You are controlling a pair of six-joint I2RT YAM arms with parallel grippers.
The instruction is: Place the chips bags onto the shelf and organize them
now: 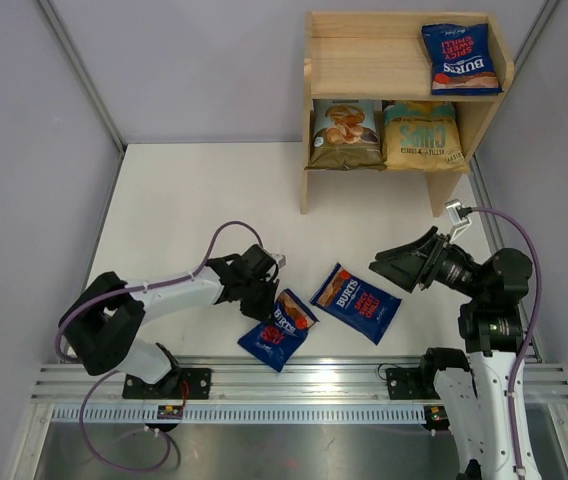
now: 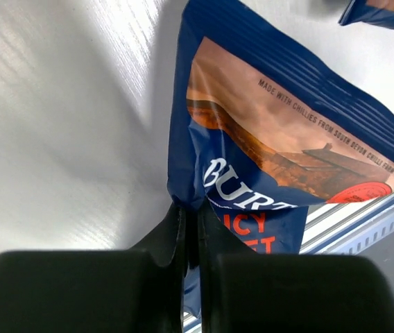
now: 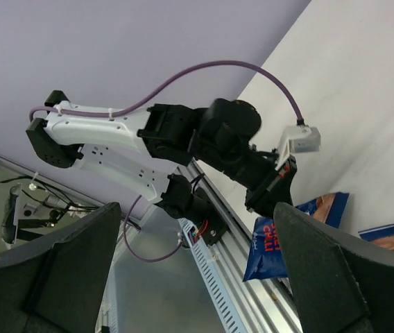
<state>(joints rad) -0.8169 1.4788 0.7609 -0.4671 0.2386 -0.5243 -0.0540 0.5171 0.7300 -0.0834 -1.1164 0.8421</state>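
Note:
My left gripper (image 1: 267, 296) is shut on the edge of a dark blue BURTS bag (image 1: 278, 330), held just off the table at the front centre. The left wrist view shows the bag (image 2: 280, 159) pinched between my black fingers (image 2: 162, 239). A second dark blue BURTS bag (image 1: 356, 301) lies flat to its right. My right gripper (image 1: 386, 266) is open and empty, above that bag's right side, pointing left. The wooden shelf (image 1: 364, 70) stands at the back right. A third BURTS bag (image 1: 459, 57) is on its top tier. The brown-gold bag (image 1: 345, 134) and the golden-yellow bag (image 1: 422, 136) stand on its lower tier.
A metal rail (image 1: 294, 385) with the arm bases runs along the near table edge. Grey walls enclose the table on the left, back and right. The right wrist view shows the left arm (image 3: 134, 139) and the held bag (image 3: 270, 243) hanging by the rail.

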